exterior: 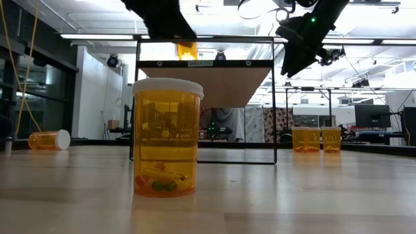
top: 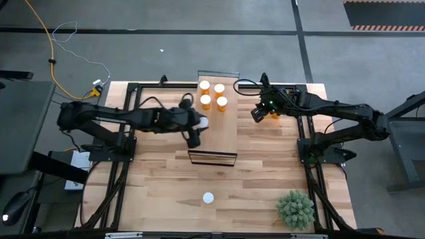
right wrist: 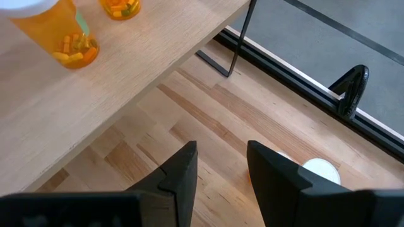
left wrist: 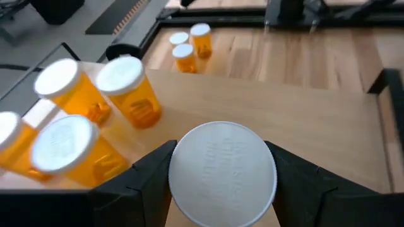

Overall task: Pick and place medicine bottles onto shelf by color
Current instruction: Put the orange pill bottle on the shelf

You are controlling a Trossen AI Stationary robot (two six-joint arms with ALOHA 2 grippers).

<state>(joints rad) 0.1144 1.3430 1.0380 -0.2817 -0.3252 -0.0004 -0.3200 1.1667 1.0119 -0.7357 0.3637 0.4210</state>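
White cap [left wrist: 222, 173], embossed lettering unreadable, clamped in left tool [left wrist: 221, 183] over shelf [left wrist: 303, 120]; right tool [right wrist: 221, 170] parted, empty.

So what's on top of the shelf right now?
Four medicine bottles stand clustered at the far end of the shelf. The left gripper holds a fifth bottle over it; whether that one touches the board is hidden.

Four medicine bottles [top: 212, 95] crowd the shelf's [top: 226, 133] far end; its near half lies open.
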